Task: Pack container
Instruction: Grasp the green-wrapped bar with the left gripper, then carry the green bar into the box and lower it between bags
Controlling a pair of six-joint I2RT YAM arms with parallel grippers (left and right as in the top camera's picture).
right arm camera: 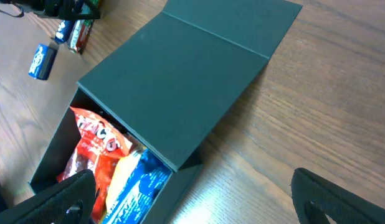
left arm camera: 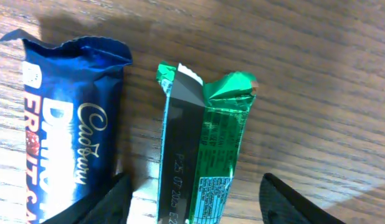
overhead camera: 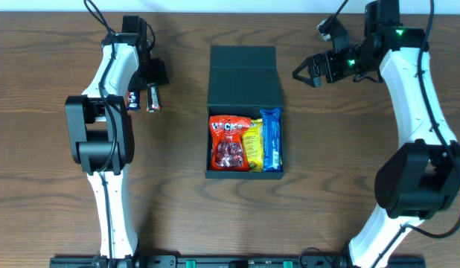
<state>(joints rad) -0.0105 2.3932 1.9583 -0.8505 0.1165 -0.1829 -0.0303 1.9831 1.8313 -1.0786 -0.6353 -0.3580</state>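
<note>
the container (overhead camera: 242, 74) sits at the middle of the desk (overhead camera: 51, 193), a dark green-black box with its long side running away from the robot. its flap lid (right arm camera: 186, 81) is raised. it is folded back beyond the far edge of the box and leaves the whole box uncovered. in the box three packets lie side by side, touching each other: a red packet (overhead camera: 229, 143) on the robot's left, a yellow one (overhead camera: 252, 146) in the middle and a blue one (overhead camera: 271, 138) against the right wall.

well to the left of the box, two bars lie on the bare wood, parallel and just beside each other. one is a blue cadbury bar (left arm camera: 68, 137) and the other a green bar (left arm camera: 208, 143), its crimped end crumpled. the left claw (overhead camera: 152, 83) hangs right over them with its fingers spread. in the left wrist view one finger (left arm camera: 114, 202) shows between the two bars. the other (left arm camera: 295, 202) stands off to the far side of the green bar, with wood showing between them. it pinches nothing.

the right claw (overhead camera: 310, 71) is out to the right of the lid's far end, above the desk and apart from the box. it is spread wide and carries nothing. in the right wrist view its dark fingertips (right arm camera: 342, 199) frame the box from either side.
</note>
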